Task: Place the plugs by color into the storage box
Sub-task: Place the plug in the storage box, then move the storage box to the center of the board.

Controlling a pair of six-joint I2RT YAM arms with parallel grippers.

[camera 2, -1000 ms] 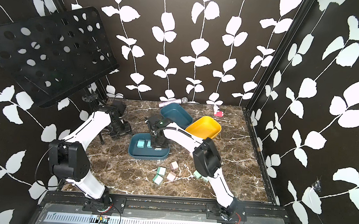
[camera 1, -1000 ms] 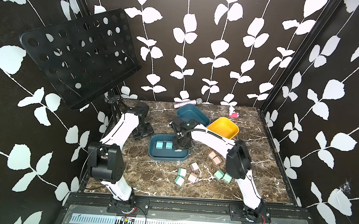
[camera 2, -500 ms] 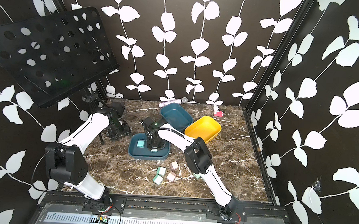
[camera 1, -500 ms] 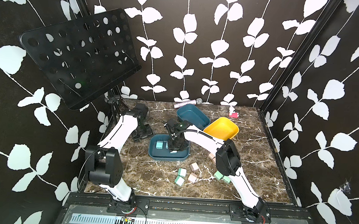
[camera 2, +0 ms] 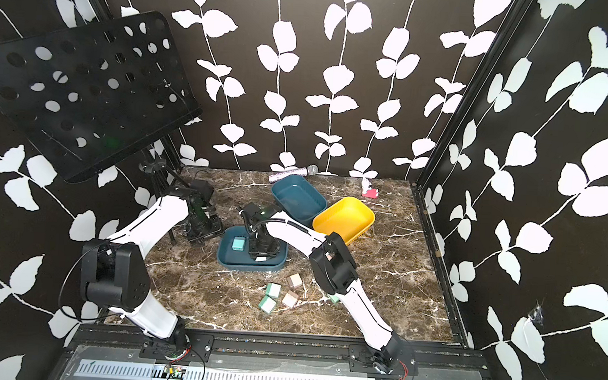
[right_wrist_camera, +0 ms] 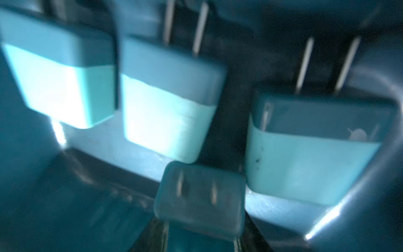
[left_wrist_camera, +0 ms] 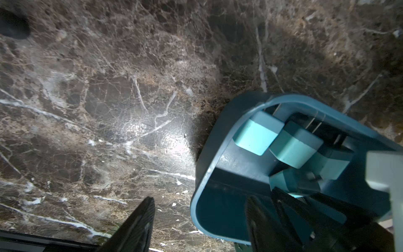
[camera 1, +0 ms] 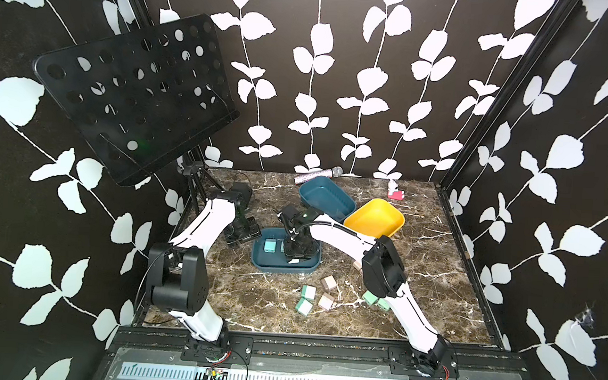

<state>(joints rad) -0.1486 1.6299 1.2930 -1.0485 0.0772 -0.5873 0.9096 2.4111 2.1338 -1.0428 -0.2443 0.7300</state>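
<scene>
1. The right gripper (camera 1: pixel 297 250) sits in the teal tray (camera 1: pixel 265 264) at frame centre, setting down a fourth light blue plug (right_wrist_camera: pixel 198 196); gripping or released, I cannot tell
2. The left gripper (left_wrist_camera: pixel 198 199) hangs open, empty
3. Next: lift clear, then fetch the green plugs (camera 1: pixel 307 292) at lower centre

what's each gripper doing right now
left gripper: open, empty, at the tray rim
right gripper: in the tray at a blue plug; open or shut cannot be told
</scene>
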